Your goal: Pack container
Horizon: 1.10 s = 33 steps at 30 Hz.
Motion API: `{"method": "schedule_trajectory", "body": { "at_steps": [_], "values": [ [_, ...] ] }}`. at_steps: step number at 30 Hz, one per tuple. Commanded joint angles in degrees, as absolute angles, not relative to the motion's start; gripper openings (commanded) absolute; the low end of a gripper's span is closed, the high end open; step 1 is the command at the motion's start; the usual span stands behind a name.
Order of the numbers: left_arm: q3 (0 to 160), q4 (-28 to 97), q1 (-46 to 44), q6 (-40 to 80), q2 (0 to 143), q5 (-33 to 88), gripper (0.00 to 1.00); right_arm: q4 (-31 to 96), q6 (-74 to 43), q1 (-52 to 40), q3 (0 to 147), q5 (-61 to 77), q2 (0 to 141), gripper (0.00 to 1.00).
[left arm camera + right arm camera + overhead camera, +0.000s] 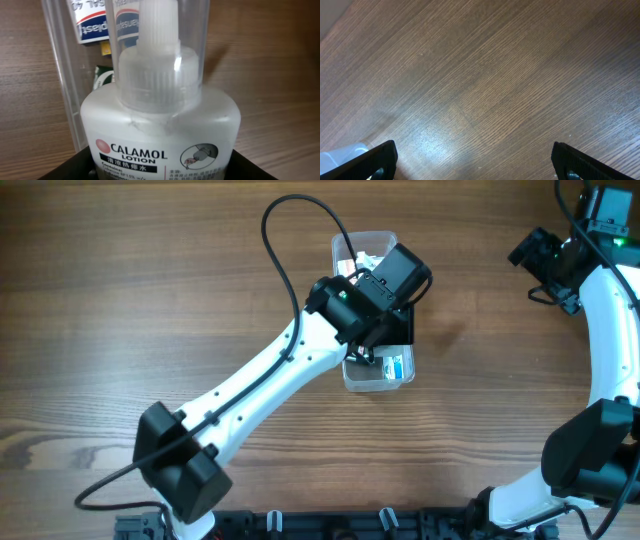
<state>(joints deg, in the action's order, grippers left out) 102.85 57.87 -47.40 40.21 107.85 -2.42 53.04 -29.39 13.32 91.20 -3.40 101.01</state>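
Observation:
The clear plastic container [347, 250] stands upright at the table's middle back. My left gripper [385, 330] hangs over its middle and hides much of it. In the left wrist view the left gripper [162, 171] is around a white Calamol lotion bottle [160, 125]. The bottle's clear cap points along the inside of the container [60, 75]. Small printed boxes [92, 20] lie at the container's far end. My right gripper [480, 165] is open and empty above bare wood, far to the right [545, 255].
A blue and white packet [393, 366] lies in the container's near end. A corner of the container [340, 152] shows at the lower left of the right wrist view. A black cable [285, 240] loops from the left arm over the table.

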Motion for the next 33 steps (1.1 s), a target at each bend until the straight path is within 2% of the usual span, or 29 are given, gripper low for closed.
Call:
{"method": "schedule_trajectory", "body": {
  "at_steps": [1,12,18,27,30,33],
  "values": [
    [103.02,58.04,-46.37,42.52,112.09,-4.38,0.67,52.90,-30.06,13.41,91.24,-3.09,101.14,1.00],
    [103.02,58.04,-46.33,43.62,121.34,-4.38,0.69,52.90,-30.06,13.41,91.24,-3.09,101.14,1.00],
    [103.68,57.41,-45.23,38.98,119.63,-4.58,0.77,52.93,-30.06,13.41,91.24,-3.09,101.14,1.00],
    [105.34,59.61,-45.15,33.32,101.06,-3.97,0.94,52.90,-30.06,13.41,91.24,-3.09,101.14,1.00],
    [105.34,66.70,-45.10,30.48,91.39,-4.40,1.00,52.90,-30.06,13.41,91.24,-3.09,101.14,1.00],
    [105.27,78.11,-45.10,30.22,84.09,-4.62,1.00,52.90,-30.06,13.41,91.24,-3.09,101.14,1.00]
  ]
}}
